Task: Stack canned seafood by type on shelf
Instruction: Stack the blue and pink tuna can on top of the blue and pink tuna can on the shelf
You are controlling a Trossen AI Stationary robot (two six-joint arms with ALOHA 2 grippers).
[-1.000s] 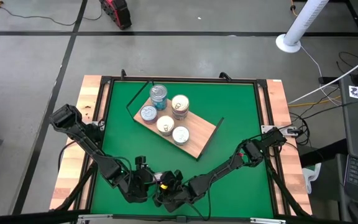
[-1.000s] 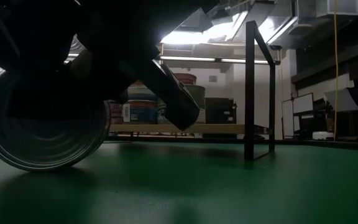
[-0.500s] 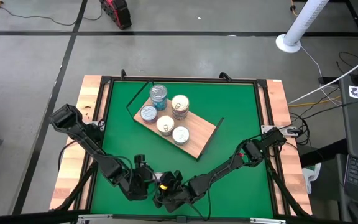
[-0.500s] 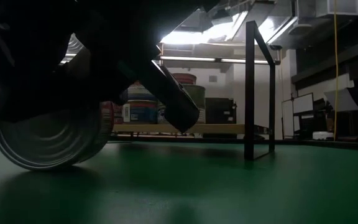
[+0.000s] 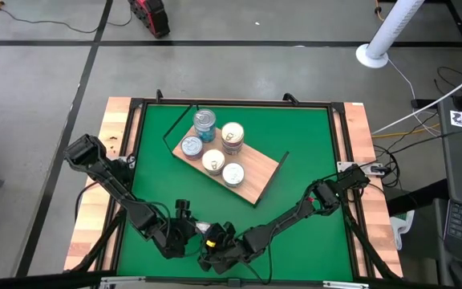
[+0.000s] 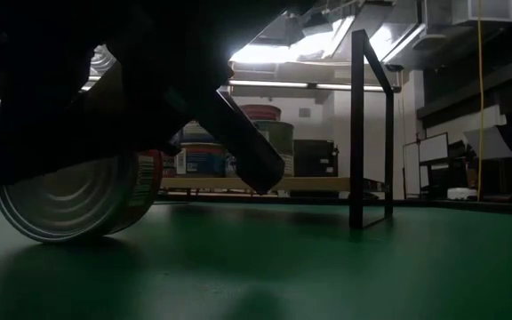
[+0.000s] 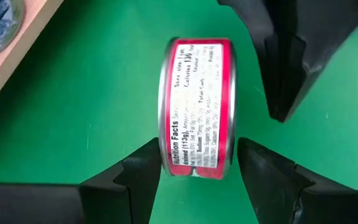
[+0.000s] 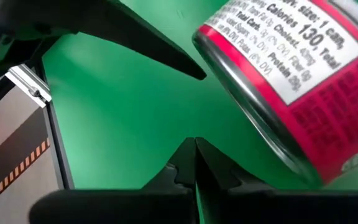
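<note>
A tin of canned seafood (image 7: 197, 106) with a pink-red label stands on its rim on the green mat, near the table's near edge (image 5: 207, 231). My left gripper (image 7: 197, 158) is closed on it. My right gripper (image 8: 195, 158) is shut and hangs just right of the tin (image 8: 291, 74), apart from it. In the low view it shows as a dark finger (image 6: 256, 160) above the mat. The shelf (image 5: 251, 181) lies at the far middle of the mat. Several tins (image 5: 213, 160) stand on it, and one pile (image 5: 204, 120) at its far corner is taller. My left gripper pinches the tin between its two fingers, one on each flat end (image 7: 164, 155). The fingers slant down from the table's left. The tin is on edge and tilted, its label side up, its lower rim (image 6: 60, 238) down at the mat.
A dark wire frame stands at each end of the shelf (image 5: 179, 124) and shows as an upright rectangle (image 6: 372, 133) in the low view. Pale wooden rails (image 5: 119, 128) run along the mat's left and right sides. Bare green mat (image 5: 311, 144) lies right of the shelf.
My left gripper has rolled about its own pointing line and sunk slightly. The tin has turned with it: its flat end now faces less squarely toward the near edge and the red label side shows. My right gripper has stayed shut beside it.
</note>
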